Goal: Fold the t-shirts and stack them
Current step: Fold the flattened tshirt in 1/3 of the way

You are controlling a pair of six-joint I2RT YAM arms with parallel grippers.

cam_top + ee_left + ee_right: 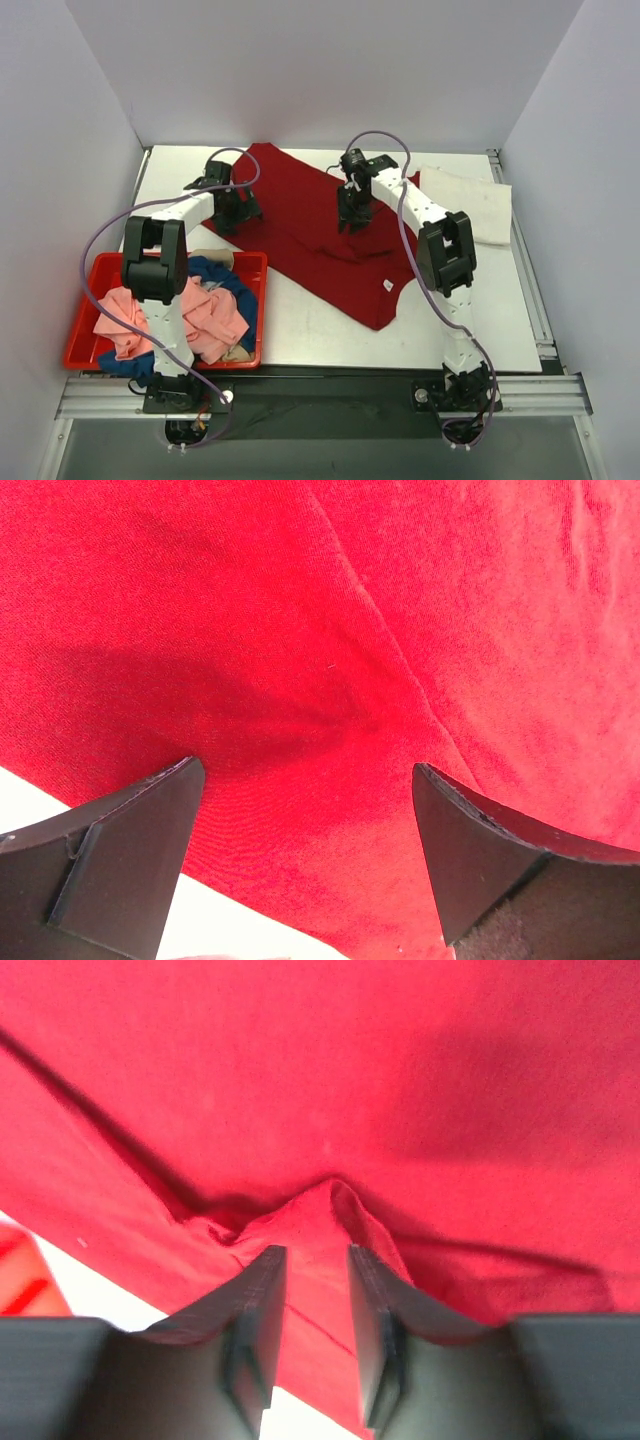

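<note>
Right gripper [313, 1255] hovers partly open over a ridge of red shirt [300, 218] mid-frame, ready to fold; left gripper [305, 768] hovers open, upper left.

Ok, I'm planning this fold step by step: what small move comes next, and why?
Probably lower and close the left hand on the dark red t-shirt: it stands wide open over the cloth's edge, while the right hand hovers empty over a ridge of it.

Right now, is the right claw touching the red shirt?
Not touching. The right wrist view shows a ridge of the dark red t-shirt bunched up below the parted, empty fingers of the right gripper.
</note>
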